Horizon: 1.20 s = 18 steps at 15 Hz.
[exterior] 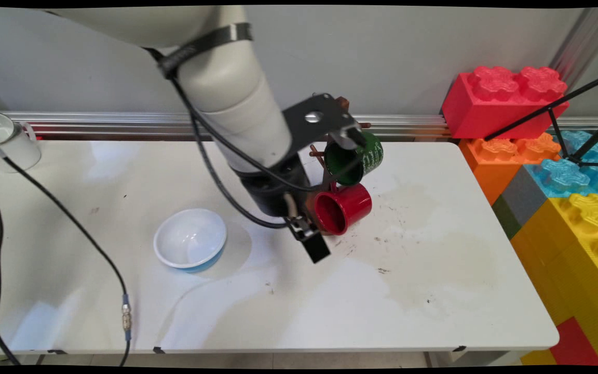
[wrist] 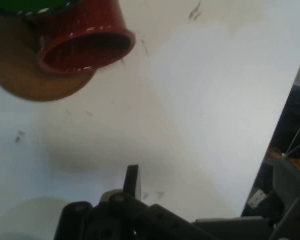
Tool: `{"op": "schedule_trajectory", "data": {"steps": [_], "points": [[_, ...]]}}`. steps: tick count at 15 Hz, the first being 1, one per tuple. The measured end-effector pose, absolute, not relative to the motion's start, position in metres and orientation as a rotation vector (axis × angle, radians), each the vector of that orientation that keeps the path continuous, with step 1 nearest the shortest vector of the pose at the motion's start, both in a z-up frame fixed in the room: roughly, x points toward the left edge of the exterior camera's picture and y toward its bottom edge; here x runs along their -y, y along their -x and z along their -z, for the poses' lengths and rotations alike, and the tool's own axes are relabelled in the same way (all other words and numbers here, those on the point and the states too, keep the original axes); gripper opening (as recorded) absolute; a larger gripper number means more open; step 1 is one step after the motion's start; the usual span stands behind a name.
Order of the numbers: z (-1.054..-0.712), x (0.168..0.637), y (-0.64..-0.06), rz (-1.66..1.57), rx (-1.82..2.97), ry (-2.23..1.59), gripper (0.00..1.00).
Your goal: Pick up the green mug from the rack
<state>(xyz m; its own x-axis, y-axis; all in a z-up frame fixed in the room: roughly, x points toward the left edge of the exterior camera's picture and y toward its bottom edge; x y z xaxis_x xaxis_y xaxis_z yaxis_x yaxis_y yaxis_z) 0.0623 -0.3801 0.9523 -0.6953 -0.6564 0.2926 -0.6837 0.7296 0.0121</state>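
A wooden mug tree (exterior: 315,152) stands at the back middle of the white table (exterior: 434,291). A green mug (exterior: 356,158) hangs on it, and a red mug (exterior: 343,208) hangs just below, its mouth facing the near left. My gripper (exterior: 312,244) hangs low over the table just left of the red mug's rim and holds nothing. In the hand view the red mug (wrist: 85,40) sits at the top left over the tree's round wooden base (wrist: 30,82), with a sliver of the green mug (wrist: 30,5) above it. My gripper (wrist: 132,185) rises from the bottom edge.
A white bowl with a blue outside (exterior: 190,240) sits on the table left of my gripper. A white mug (exterior: 8,140) stands at the far left back corner. Large toy bricks (exterior: 548,156) are stacked beyond the table's right edge. A black cable (exterior: 70,223) trails across the left side.
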Motion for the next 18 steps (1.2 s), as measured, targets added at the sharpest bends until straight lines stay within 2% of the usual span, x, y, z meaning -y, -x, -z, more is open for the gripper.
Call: {"op": "schedule_trajectory", "data": {"steps": [8,18], "points": [[-0.943,0.387,-0.017,-0.182,2.59,-1.237,1.0],[-0.932,0.399,0.0,-0.318,2.414,-1.383,1.0]]}}
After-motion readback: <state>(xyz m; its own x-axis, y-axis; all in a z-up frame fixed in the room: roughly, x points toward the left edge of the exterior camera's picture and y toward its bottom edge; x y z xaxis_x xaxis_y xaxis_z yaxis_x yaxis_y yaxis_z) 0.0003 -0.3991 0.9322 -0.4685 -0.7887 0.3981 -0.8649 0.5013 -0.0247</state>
